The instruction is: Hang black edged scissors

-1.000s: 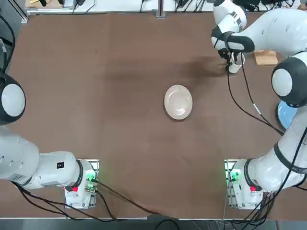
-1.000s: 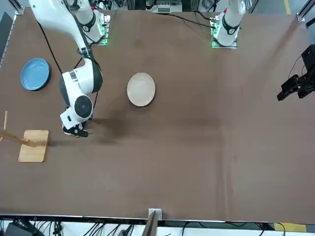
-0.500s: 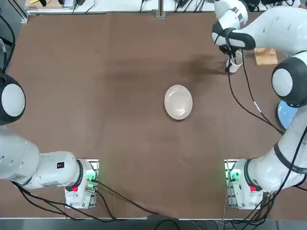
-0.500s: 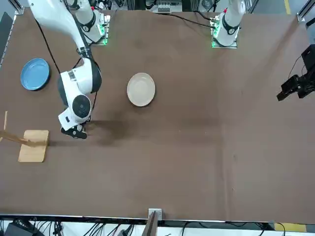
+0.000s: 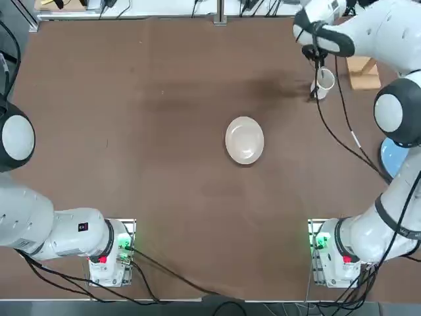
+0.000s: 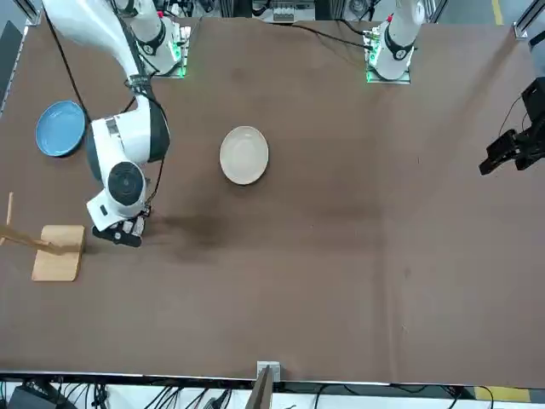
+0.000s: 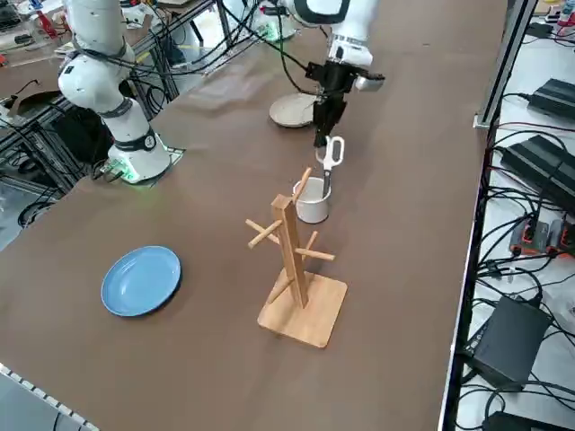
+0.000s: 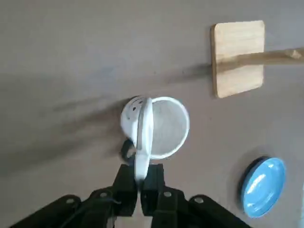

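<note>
Currently: transport step, by judgement. Right gripper [image 7: 324, 133] clamped on black edged scissors [image 7: 330, 154], blades hanging down, held in air above white mug [image 7: 312, 199]. Wooden peg rack [image 7: 293, 260] just beside mug, pegs bare. Blue plate [image 7: 140, 279], beige plate [image 5: 244, 139] well apart, idle. Next: carry scissors to rack, line handle ring with upward peg, lower on, release.

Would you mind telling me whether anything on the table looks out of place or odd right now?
Nothing stands out. The right hand holds the black edged scissors above the white mug, beside the upright wooden peg rack. The blue plate and beige plate lie flat.
</note>
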